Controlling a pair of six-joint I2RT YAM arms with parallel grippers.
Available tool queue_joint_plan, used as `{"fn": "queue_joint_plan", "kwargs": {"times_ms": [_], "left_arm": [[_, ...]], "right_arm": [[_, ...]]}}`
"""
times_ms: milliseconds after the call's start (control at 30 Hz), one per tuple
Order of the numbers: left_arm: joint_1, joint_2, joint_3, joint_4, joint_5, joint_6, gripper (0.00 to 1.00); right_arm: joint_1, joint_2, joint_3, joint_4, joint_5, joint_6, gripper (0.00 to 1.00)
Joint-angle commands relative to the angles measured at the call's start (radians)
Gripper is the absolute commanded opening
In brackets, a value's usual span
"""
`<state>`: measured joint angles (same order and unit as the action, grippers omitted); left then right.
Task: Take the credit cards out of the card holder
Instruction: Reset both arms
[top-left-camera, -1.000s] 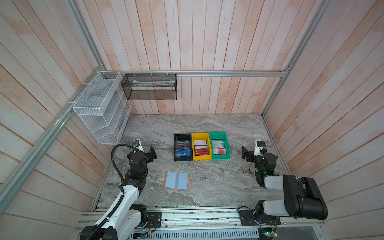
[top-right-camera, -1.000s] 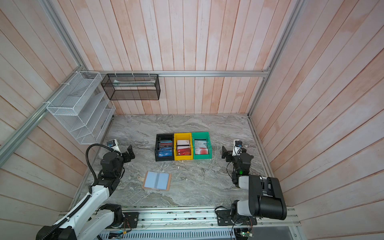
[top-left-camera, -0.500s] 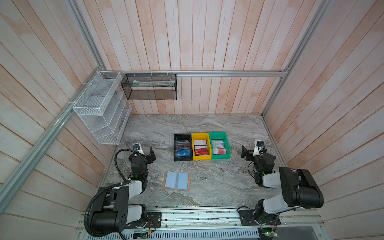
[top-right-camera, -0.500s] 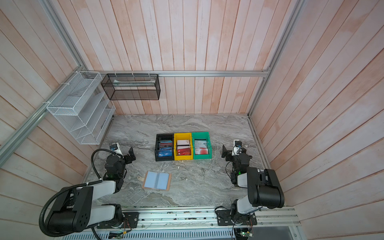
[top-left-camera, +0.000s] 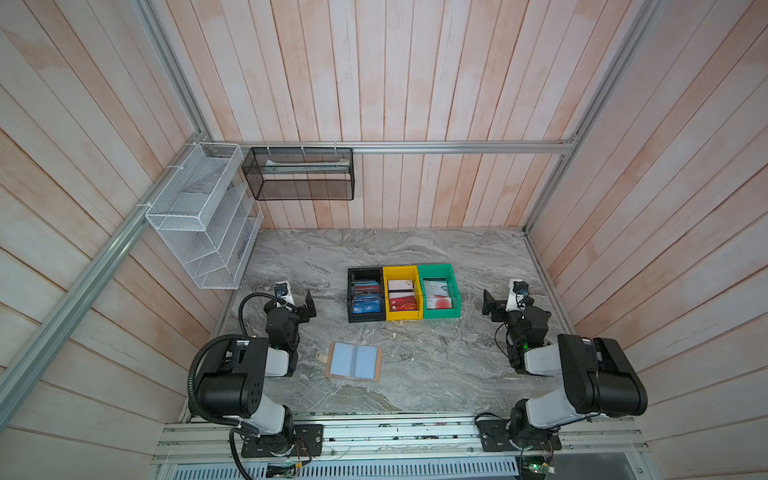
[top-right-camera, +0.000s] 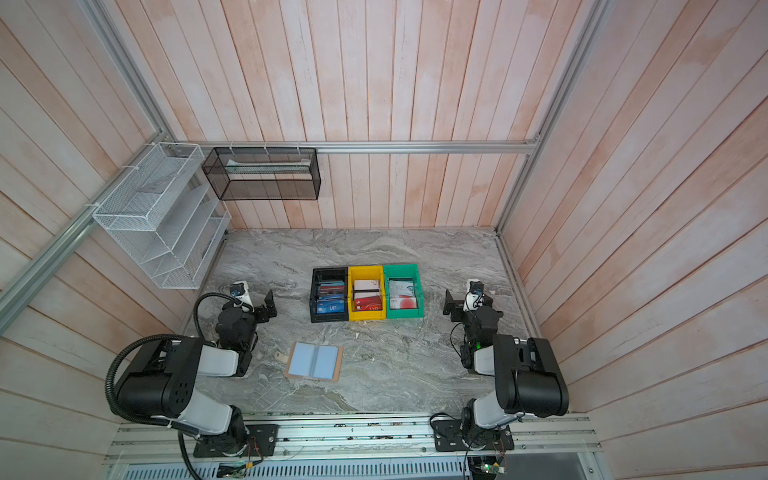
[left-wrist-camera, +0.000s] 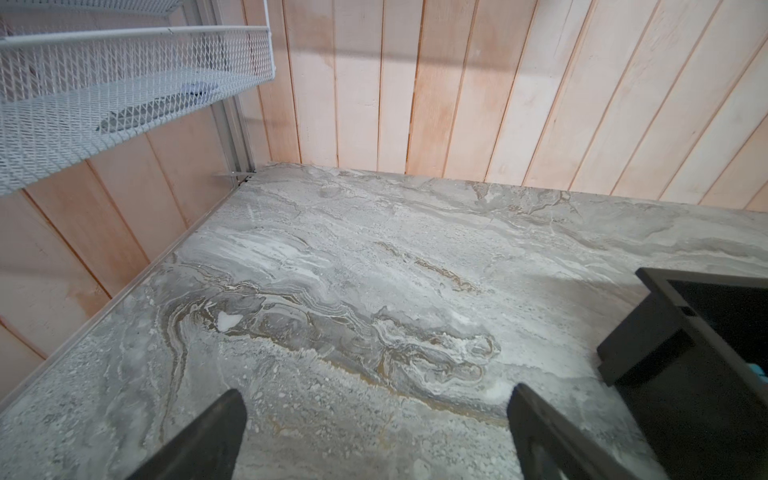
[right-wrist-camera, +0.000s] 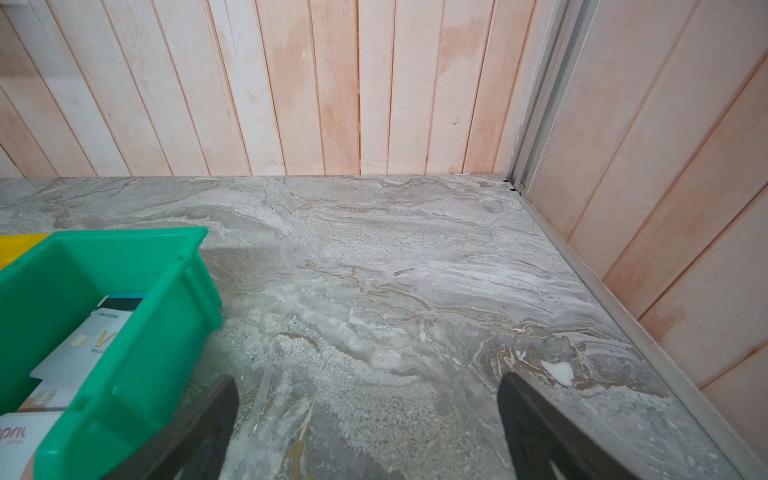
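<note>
The card holder (top-left-camera: 354, 360) (top-right-camera: 314, 360) lies open and flat on the marble near the front left. Both its pale blue sleeve pages face up, and no card shows in them. A red VIP credit card (top-left-camera: 403, 304) lies in the yellow bin, and a whitish one with orange-red (top-left-camera: 439, 302) in the green bin. My left gripper (top-left-camera: 297, 302) (left-wrist-camera: 376, 390) hovers open over bare marble, behind and left of the holder. Far off on the right, my right gripper (top-left-camera: 500, 305) (right-wrist-camera: 370, 378) is open and holds nothing beside the green bin.
Black (top-left-camera: 365, 272), yellow (top-left-camera: 401, 270) and green (top-left-camera: 440, 268) bins stand in a row mid-table, holding several cards. The black bin (left-wrist-camera: 706, 374) is close to my left gripper, and the green bin (right-wrist-camera: 166, 291) is near my right gripper. A white wire rack (top-left-camera: 199, 216) and a black mesh basket (top-left-camera: 299, 174) hang on the walls.
My left arm has folded back, its elbow now raised over its base. The right arm shifted slightly. Both grippers stayed open; the left one came lower and the right one hardly moved; the card holder did not move.
</note>
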<state>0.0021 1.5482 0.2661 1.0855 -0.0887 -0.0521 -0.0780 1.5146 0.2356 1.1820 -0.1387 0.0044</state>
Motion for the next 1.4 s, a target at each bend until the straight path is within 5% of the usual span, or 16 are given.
{"fn": "queue_joint_plan", "kwargs": {"times_ms": [0, 1367], "left_arm": [[0.006, -0.009, 0.019, 0.024, 0.014, 0.017, 1.00], [0.006, -0.007, 0.018, 0.033, 0.014, 0.018, 1.00]], "right_arm": [[0.006, 0.001, 0.009, 0.019, 0.010, 0.004, 0.98], [0.006, 0.001, 0.007, 0.019, 0.012, 0.004, 0.98]]}}
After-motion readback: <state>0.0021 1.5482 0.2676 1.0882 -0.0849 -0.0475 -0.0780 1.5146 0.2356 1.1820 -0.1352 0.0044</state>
